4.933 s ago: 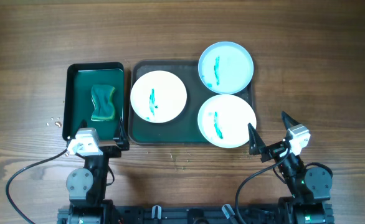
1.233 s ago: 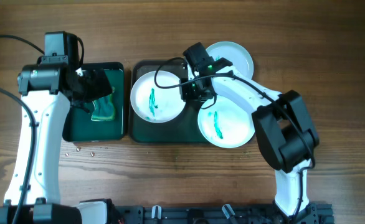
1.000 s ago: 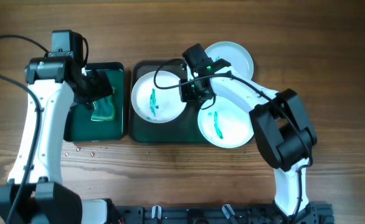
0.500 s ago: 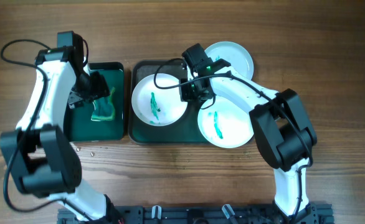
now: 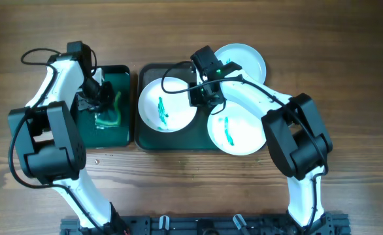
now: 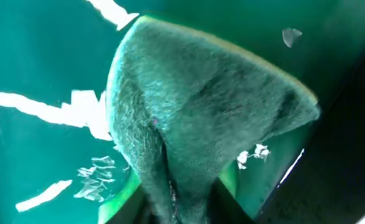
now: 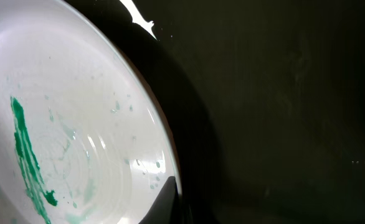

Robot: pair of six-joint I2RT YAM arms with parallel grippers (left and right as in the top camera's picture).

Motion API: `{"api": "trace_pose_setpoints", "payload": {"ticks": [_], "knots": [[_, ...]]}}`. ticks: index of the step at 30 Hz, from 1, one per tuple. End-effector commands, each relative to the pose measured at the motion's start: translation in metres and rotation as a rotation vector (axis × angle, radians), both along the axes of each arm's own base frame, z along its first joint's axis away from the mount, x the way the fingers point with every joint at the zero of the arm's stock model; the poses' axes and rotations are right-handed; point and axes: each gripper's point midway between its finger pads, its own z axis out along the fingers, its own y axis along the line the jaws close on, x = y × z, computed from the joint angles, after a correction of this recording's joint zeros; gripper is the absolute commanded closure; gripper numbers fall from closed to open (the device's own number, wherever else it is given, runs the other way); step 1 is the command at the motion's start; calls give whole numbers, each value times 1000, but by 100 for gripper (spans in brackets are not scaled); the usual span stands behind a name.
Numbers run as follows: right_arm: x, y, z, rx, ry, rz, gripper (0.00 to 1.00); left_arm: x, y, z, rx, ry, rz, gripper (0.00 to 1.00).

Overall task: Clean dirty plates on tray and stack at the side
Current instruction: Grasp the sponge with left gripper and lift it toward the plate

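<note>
Three plates lie on the dark green tray (image 5: 146, 142). The left plate (image 5: 166, 108) (image 7: 76, 137) carries teal smears. My right gripper (image 5: 200, 98) (image 7: 176, 198) is shut on its right rim, with one dark finger (image 7: 162, 200) lying on the white inner face. The front right plate (image 5: 240, 130) also has a teal streak. My right arm partly covers the back right plate (image 5: 249, 59). My left gripper (image 5: 102, 99) (image 6: 182, 211) is shut on the green sponge (image 5: 108, 116) (image 6: 201, 106), which buckles into a fold between the fingers.
The sponge sits in a smaller, wet, black-rimmed green tray (image 5: 80, 136) left of the big tray. A few crumbs (image 5: 97, 156) lie on the wooden table in front of it. My right arm stretches over the two right-hand plates.
My left gripper has come down onto the sponge and closed on it, squeezing it into a fold. The right gripper has moved left, come down and shut on the left plate's rim.
</note>
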Motion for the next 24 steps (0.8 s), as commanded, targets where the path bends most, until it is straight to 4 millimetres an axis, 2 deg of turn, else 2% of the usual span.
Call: {"api": "trace_pose_setpoints", "payload": {"ticks": [1, 5, 9, 16, 19, 24], "knots": [[3, -8, -12, -59, -13, 1, 96, 5, -1, -5, -13, -10, -10, 86], [3, -8, -12, -59, -13, 1, 96, 4, -2, -7, -15, -2, -13, 96], [3, -6, -11, -53, -10, 4, 96, 6, -3, -3, -15, -13, -10, 96], [-4, 7, -7, 32, 30, 23, 96, 25, -15, 53, -83, -112, 35, 96], [-6, 10, -6, 54, 51, 5, 96, 32, -40, 79, -212, -171, 47, 96], [-9, 12, -5, 73, 76, -4, 96, 31, -67, 87, -287, -173, 23, 96]]}}
